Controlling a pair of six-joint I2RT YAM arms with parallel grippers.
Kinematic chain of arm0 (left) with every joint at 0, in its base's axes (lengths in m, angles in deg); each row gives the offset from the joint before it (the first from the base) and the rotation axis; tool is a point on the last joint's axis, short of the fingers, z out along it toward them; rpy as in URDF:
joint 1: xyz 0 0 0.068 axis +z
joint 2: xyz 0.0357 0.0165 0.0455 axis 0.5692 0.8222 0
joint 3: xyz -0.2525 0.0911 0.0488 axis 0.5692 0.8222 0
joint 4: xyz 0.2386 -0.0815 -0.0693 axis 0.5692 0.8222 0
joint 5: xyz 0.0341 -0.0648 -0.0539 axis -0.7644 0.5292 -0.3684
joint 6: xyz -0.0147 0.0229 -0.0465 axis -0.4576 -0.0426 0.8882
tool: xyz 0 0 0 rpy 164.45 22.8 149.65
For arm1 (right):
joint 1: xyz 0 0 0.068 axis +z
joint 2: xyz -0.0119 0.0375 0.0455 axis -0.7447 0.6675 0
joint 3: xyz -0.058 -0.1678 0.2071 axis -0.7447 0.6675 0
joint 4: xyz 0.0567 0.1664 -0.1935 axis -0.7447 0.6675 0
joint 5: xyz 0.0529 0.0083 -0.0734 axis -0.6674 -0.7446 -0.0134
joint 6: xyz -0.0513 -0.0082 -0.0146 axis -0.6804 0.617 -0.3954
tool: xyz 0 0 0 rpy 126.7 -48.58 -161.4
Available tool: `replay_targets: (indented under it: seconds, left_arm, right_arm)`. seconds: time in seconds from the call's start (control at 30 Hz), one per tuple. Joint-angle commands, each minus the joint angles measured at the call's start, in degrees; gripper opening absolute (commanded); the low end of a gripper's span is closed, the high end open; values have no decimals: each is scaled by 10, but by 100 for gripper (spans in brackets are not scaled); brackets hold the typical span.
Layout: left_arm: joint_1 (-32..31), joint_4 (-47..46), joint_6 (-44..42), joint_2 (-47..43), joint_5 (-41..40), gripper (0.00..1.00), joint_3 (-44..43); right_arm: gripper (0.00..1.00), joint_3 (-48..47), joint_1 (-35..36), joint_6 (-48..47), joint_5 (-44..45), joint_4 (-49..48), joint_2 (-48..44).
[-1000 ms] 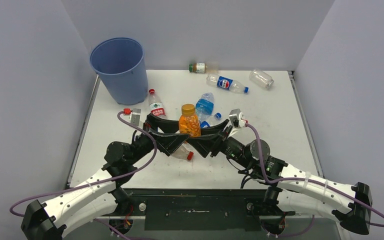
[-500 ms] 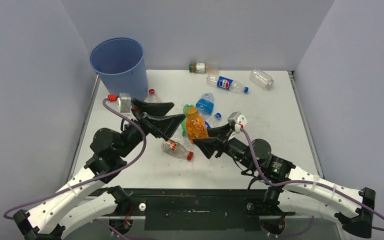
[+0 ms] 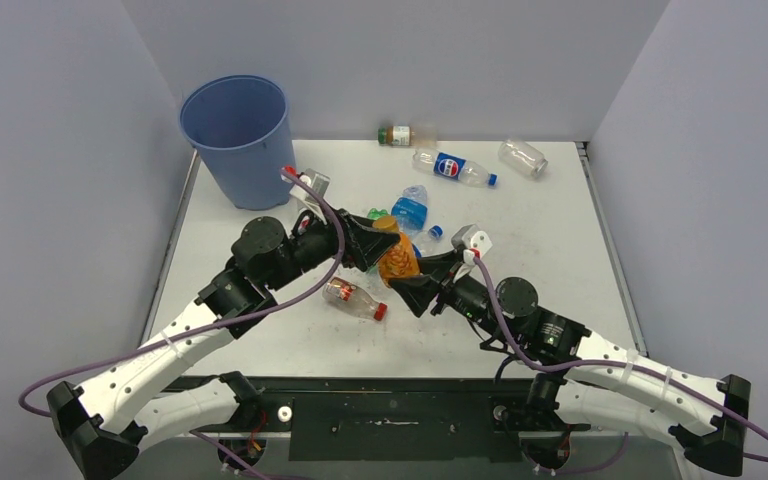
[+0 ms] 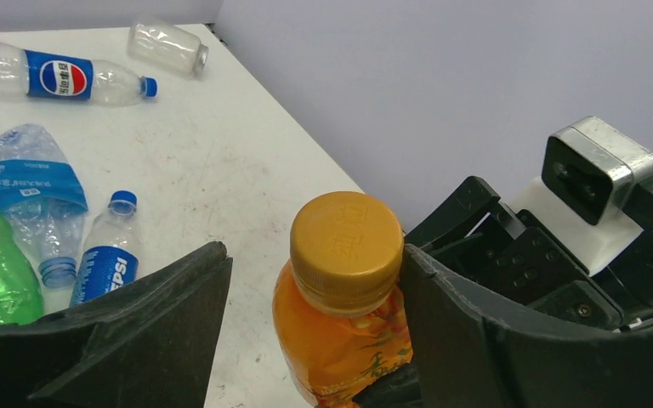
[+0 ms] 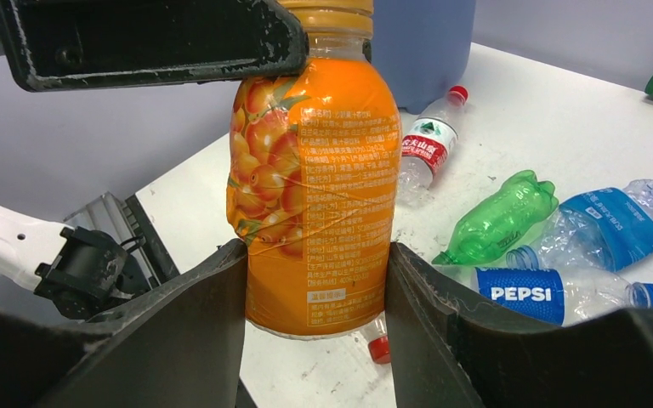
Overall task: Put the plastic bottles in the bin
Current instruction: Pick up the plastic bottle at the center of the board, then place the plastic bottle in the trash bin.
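An orange bottle [image 3: 397, 258] with an orange cap hangs above the table's middle, and my right gripper [image 3: 415, 275] is shut on its lower body [image 5: 315, 170]. My left gripper [image 3: 378, 240] stands open around the cap [image 4: 346, 242]. Its right finger touches the cap; the left finger [image 4: 178, 306] is apart from it. The blue bin [image 3: 240, 135] stands at the far left corner. A clear bottle with a red cap [image 3: 353, 298] lies on the table under the grippers.
Loose bottles lie behind: a long Pepsi bottle [image 3: 452, 167], a clear one [image 3: 522, 156], a small brown one [image 3: 397, 135], a crushed blue one [image 3: 410, 210], a green one [image 5: 497, 217], a small Pepsi one [image 5: 553, 293], a red-labelled one [image 5: 425, 144].
My left gripper turned and moved a short way to the orange bottle's cap, its jaws narrowing around it. The right gripper kept hold of the bottle, barely moving.
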Motion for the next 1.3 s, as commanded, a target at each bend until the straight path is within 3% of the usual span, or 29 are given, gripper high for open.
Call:
replay_targets:
  seconds: [0.0,0.1,0.27,0.37,0.53,0.6,0.7,0.77,0.8,0.93,1.1,1.17,1.27]
  left_arm:
    - [3,-13,1,0,30,66,-29]
    - [3,-22,1,4,35,59,-29]
    - [3,-37,6,12,46,64,-27]
    - [3,-43,6,18,50,59,-27]
    - [3,-58,4,20,54,14,-20]
    - [3,-61,-3,16,52,0,-18]
    - [3,-59,-20,6,40,0,-21]
    - [4,-50,-39,-4,21,0,-26]
    - [6,-41,-51,-12,5,0,-31]
    - [36,-6,-96,-42,-69,0,-58]
    - [155,2,-96,-45,-80,0,-114]
    - [215,12,-94,-20,-77,0,-159]
    - [256,25,-99,29,-86,0,-212]
  right_arm:
    - [28,-27,3,-10,5,-26,1]
    - [28,-25,4,-9,4,-28,4]
    - [28,-22,6,-7,3,-32,8]
    - [28,-23,7,-7,3,-34,11]
    - [30,-22,9,-8,4,-32,11]
    - [39,-21,11,-4,8,-30,9]
    - [83,-25,10,11,12,-17,3]
    - [99,-31,10,24,15,-1,-2]
    - [92,-33,10,30,16,6,-8]
    - [90,-40,10,46,22,46,-39]
    - [90,-24,10,60,69,91,-83]
    - [90,0,10,80,115,94,-97]
    - [90,48,9,116,151,79,-114]
